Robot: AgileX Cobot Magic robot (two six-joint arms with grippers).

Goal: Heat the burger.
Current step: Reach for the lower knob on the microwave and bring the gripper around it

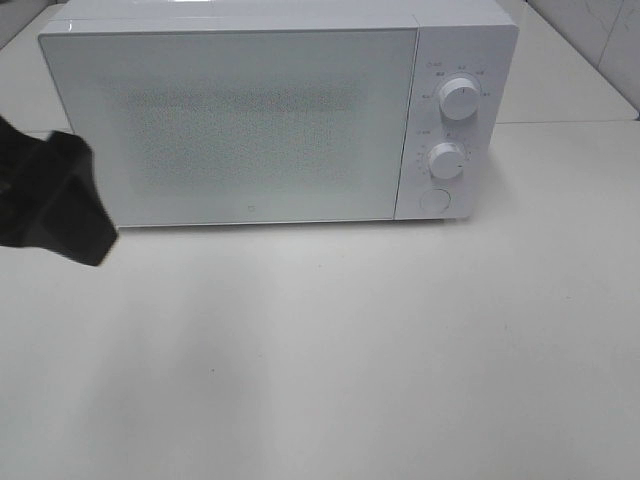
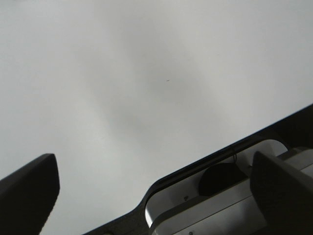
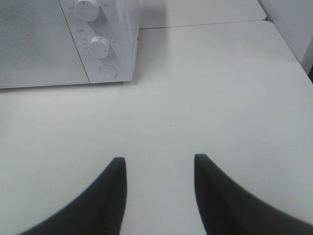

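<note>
The burger is out of view. A white microwave point(image 1: 260, 115) stands at the back of the table with its door shut, and it also shows in the right wrist view as the microwave point(image 3: 58, 44). My left arm point(image 1: 50, 200) is a black shape at the left edge, in front of the microwave's left corner. My left gripper point(image 2: 156, 196) is open, its fingers far apart over bare table. My right gripper point(image 3: 159, 164) is open over the table in front of the microwave's right side, with nothing between its fingers.
The microwave has two round knobs point(image 1: 458, 97) and a round button point(image 1: 434, 200) on its right panel. The white table point(image 1: 330, 340) stretches in front of it. A black-edged white part point(image 2: 215, 196) shows under the left gripper.
</note>
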